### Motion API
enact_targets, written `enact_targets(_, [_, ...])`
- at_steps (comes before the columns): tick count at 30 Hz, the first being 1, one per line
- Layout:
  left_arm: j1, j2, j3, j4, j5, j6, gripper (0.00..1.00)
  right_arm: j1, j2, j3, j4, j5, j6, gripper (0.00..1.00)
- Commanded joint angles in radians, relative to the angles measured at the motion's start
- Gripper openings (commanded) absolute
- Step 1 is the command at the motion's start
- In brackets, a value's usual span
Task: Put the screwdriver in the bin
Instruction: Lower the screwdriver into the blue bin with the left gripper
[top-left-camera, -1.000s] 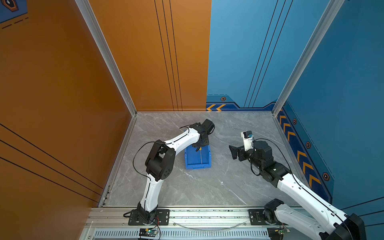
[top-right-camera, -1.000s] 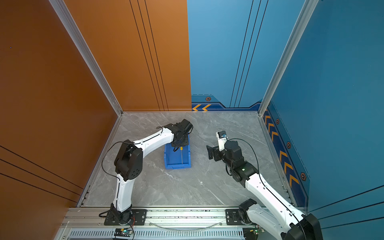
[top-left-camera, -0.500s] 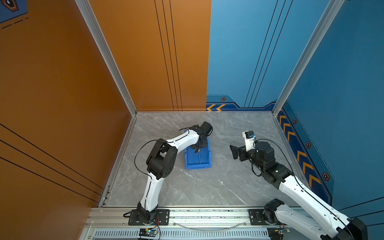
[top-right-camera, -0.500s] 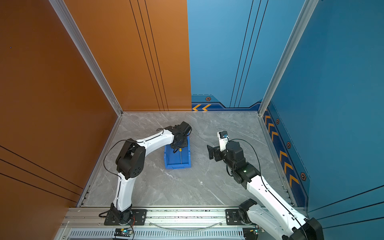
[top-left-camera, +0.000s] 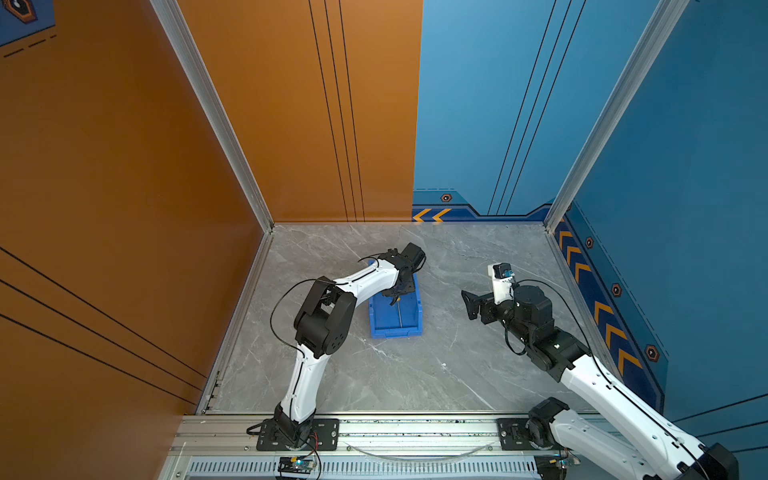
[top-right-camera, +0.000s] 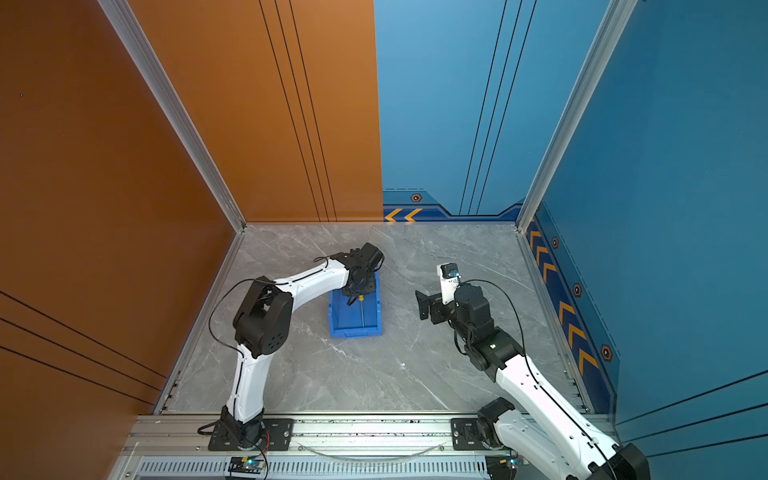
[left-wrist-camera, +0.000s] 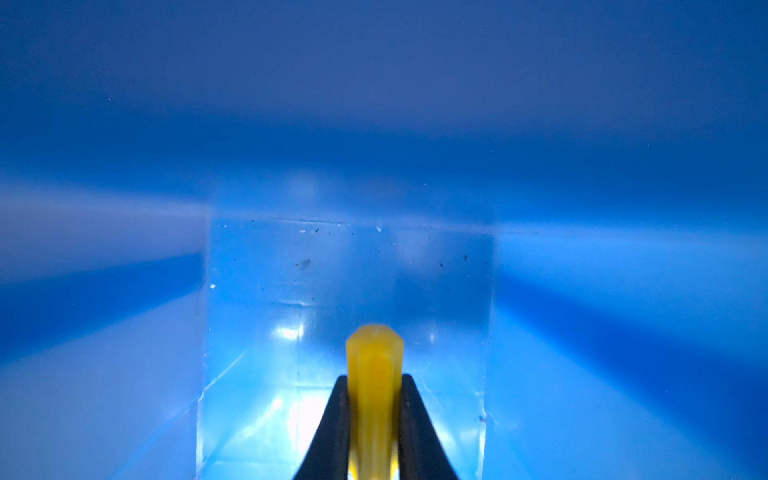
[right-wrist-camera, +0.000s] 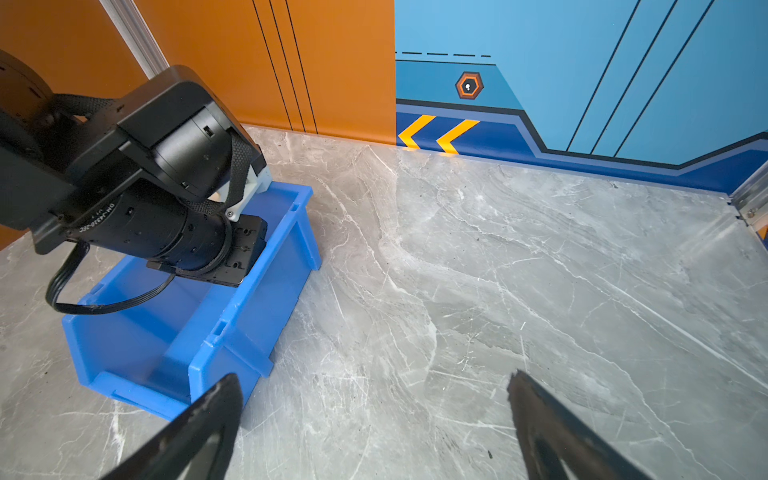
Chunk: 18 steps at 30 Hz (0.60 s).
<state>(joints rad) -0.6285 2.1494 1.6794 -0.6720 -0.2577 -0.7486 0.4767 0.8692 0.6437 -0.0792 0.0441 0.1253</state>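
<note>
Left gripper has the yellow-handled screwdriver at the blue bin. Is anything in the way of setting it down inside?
Nothing visible. The left gripper is shut on the slim yellow-handled screwdriver, which is already inside the rectangular blue plastic bin. The bin's interior shows only bare plastic with a few dust specks.

Count: one bright blue rectangular plastic bin (top-left-camera: 395, 331); one yellow-handled silver-shafted screwdriver (left-wrist-camera: 374, 365); two white-and-black robot arms (top-left-camera: 365, 279) (top-left-camera: 602, 384).
</note>
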Motion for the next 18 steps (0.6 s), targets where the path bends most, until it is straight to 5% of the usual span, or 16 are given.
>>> enact_targets(1, [0.000,0.037,-0.017,-0.037,0.018,0.009,0.06,-0.006,-0.015,-0.015,-0.025,0.026,0.018,1.00])
enact_targets(18, [-0.006,-0.021,0.010,-0.038,0.001,0.014,0.29,-0.006,-0.043,-0.028,-0.023,0.041,0.022,1.00])
